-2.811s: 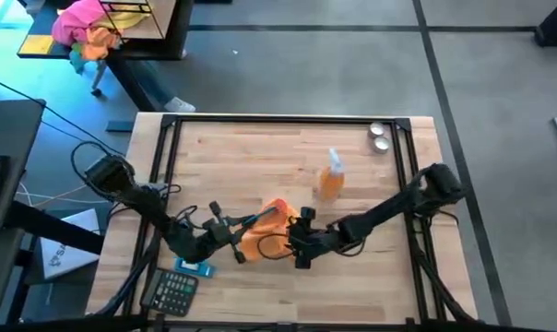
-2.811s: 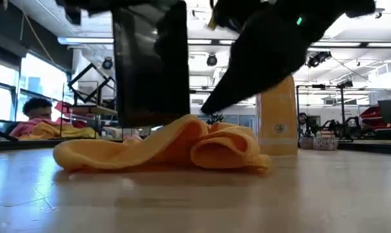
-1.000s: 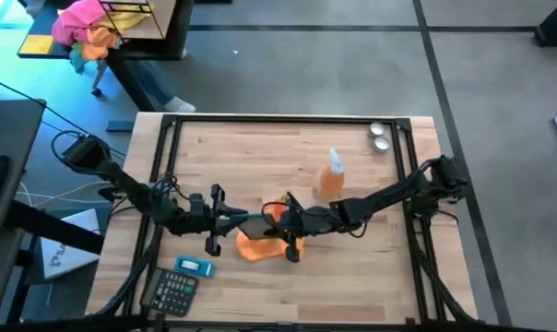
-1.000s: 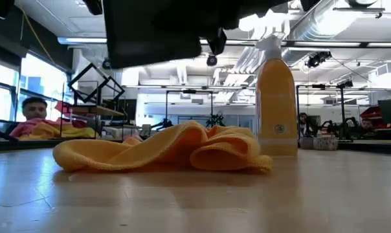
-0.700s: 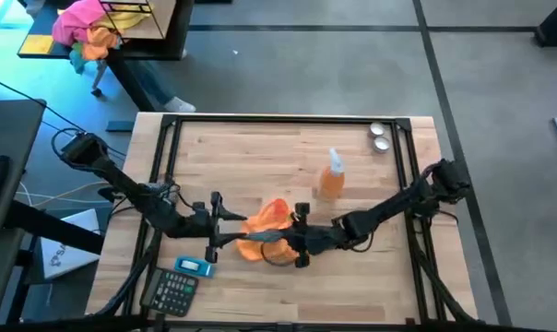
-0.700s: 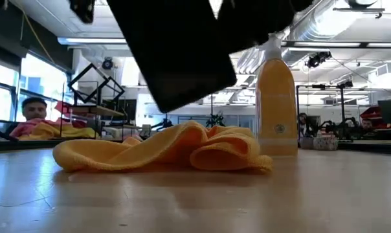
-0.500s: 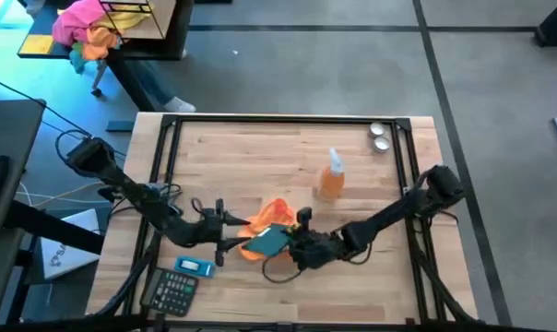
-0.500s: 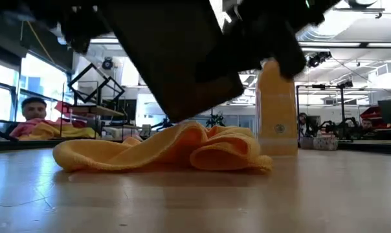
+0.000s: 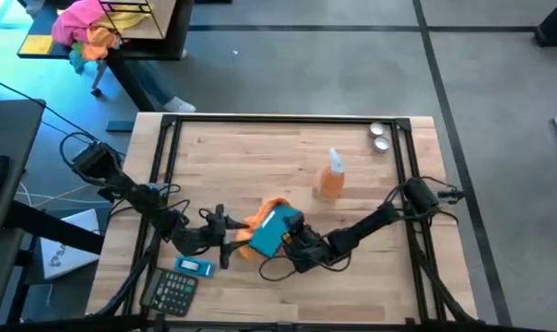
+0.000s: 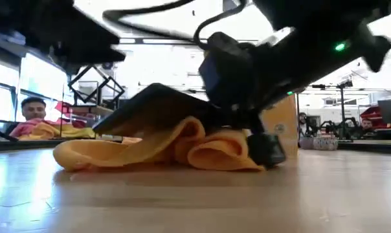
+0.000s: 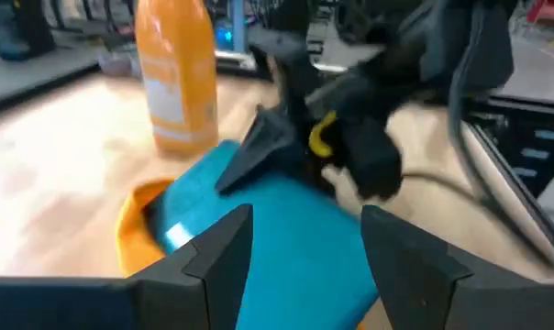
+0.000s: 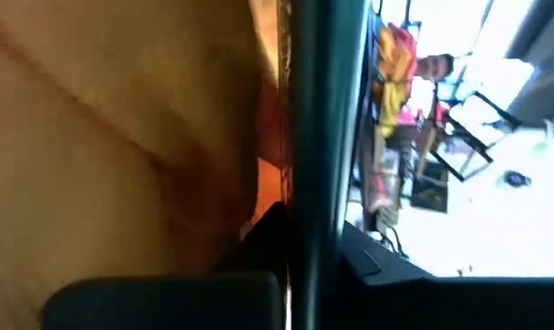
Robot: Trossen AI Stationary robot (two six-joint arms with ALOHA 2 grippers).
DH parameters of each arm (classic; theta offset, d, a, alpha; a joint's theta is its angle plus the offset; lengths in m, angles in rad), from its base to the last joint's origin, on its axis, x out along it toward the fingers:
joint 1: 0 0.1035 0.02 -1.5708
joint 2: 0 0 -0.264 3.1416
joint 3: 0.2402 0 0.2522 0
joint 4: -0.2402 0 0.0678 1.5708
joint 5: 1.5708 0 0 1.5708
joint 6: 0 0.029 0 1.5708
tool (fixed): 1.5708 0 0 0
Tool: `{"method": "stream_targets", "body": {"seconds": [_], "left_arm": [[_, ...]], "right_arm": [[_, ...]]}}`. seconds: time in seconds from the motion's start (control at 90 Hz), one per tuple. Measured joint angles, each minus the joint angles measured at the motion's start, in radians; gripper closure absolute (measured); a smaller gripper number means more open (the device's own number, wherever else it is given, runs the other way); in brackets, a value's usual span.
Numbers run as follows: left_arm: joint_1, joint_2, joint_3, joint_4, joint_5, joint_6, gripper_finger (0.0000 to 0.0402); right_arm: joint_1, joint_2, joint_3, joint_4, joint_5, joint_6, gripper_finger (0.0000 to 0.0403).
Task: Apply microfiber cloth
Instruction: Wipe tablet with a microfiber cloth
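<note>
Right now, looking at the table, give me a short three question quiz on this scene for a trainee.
1. True or false: the flat teal phone lies tilted on the crumpled orange microfiber cloth.
2. Which gripper holds the phone: A left, B right?
3. Fill in: the orange plastic spray bottle stands ___ on the wooden table.
Key: 1 true. 2 B, the right gripper. 3 upright.

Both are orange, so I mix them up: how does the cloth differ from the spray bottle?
The cloth lies crumpled and flat on the table; the spray bottle stands upright. The cloth is partly covered by a teal phone that the right gripper holds; the bottle stands uncovered and apart. The bottle has a white top; the cloth is plain. Both are orange.
</note>
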State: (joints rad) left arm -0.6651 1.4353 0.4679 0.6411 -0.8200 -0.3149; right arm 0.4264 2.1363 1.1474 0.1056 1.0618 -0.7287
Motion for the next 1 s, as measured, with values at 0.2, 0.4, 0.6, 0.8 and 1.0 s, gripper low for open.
{"method": "stream_targets", "body": {"seconds": [0.2, 0.4, 0.6, 0.8, 1.0], "left_arm": [[0.046, 0.082, 0.020, -0.011, 0.004, -0.016, 0.0218], [0.087, 0.203, 0.031, -0.011, 0.081, -0.117, 0.0218], [0.127, 0.342, 0.102, 0.006, 0.195, -0.121, 0.0218], [0.184, 0.388, 0.150, -0.130, 0.307, -0.158, 0.0218], [0.201, 0.327, 0.153, -0.290, 0.298, -0.203, 0.0218]], "right_arm": [[-0.013, 0.012, 0.126, -0.158, -0.193, 0.078, 0.0317], [-0.023, 0.012, 0.303, -0.595, -0.353, 0.294, 0.0248], [-0.012, -0.022, 0.470, -0.994, -0.611, 0.524, 0.0200], [0.032, -0.055, 0.500, -1.180, -0.758, 0.752, 0.0183], [0.082, -0.059, 0.336, -0.857, -0.704, 0.890, 0.0183]]}}
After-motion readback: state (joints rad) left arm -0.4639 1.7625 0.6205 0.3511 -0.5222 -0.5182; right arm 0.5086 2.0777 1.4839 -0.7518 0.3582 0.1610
